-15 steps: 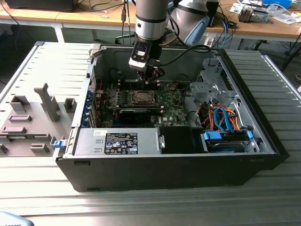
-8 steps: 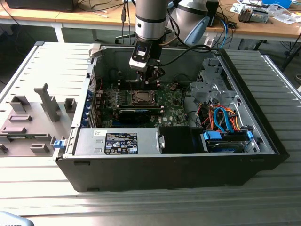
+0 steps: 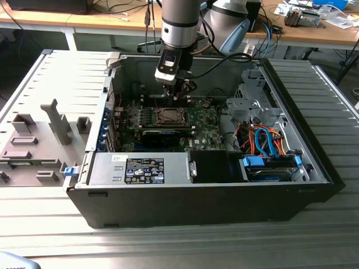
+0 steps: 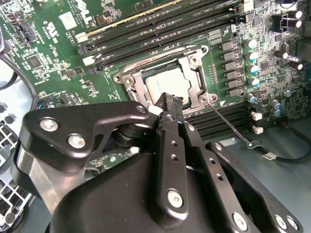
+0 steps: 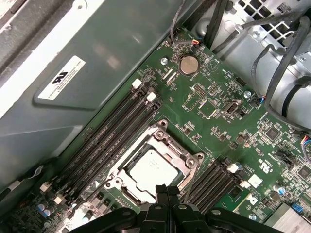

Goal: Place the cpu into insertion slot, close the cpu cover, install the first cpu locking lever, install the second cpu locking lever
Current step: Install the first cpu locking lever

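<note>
Now your gripper, fingers pressed together and holding nothing, hangs just over the edge of the cover, whose frame lies flat around the cpu.

grey slatted table, wooden desks

Wrist views close (exterior farther)
</note>
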